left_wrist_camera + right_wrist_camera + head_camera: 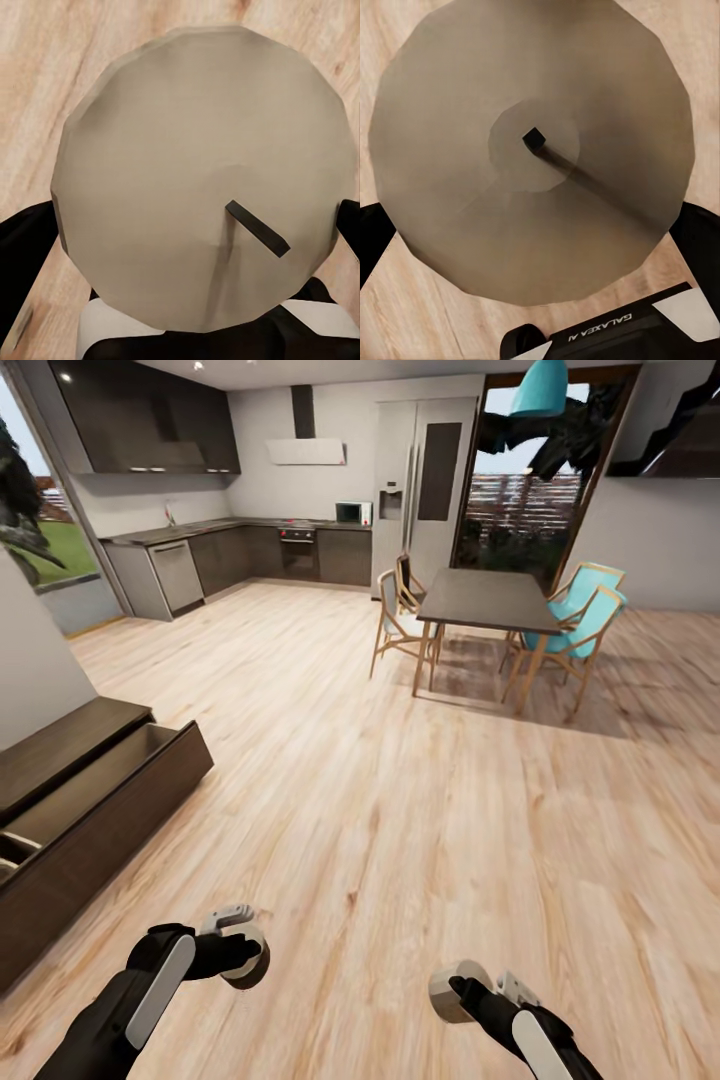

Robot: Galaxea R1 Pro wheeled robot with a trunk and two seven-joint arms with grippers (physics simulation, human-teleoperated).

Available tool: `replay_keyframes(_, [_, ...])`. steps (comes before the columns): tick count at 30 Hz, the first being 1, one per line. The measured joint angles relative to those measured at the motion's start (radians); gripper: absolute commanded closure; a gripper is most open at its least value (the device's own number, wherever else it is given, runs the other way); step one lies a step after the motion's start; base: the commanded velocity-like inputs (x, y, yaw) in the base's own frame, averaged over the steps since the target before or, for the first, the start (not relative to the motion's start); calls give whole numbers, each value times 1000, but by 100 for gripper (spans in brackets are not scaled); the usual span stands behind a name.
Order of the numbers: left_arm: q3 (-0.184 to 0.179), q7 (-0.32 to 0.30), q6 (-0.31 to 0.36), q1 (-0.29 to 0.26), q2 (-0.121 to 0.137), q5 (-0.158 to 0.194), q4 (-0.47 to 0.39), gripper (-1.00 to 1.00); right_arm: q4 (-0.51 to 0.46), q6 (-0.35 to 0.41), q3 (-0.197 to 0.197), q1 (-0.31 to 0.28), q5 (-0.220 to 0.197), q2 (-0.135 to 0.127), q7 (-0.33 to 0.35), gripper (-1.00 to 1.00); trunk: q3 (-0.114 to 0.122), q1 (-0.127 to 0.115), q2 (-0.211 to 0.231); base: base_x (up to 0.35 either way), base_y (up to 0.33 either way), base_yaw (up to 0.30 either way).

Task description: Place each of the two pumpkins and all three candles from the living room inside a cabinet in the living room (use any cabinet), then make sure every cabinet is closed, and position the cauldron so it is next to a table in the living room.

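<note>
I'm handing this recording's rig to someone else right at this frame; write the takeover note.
Left gripper: shut on a candle.
Right gripper: shut on a second candle.
Cabinet: at the robot's left, one drawer open, pale interior showing; what lies in it cannot be told.
Done: two candles picked up.
Left: stow both candles, find the third candle, pumpkins and cauldron, close every drawer. The dining table ahead is not the target.

Matt dark-brown wood cabinet (90, 800), pale grained wood floor (420, 830)
</note>
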Motion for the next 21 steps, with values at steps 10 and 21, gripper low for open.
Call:
replay_keyframes(10, [0, 0, 0, -1, 0, 0, 0, 100, 0, 0, 0, 0, 0, 0, 0, 100, 0, 0, 0, 323, -115, 279])
replay_keyframes(21, [0, 0, 0, -1, 0, 0, 0, 100, 0, 0, 1, 0, 0, 0, 0, 100, 0, 0, 0, 322, -74, 282])
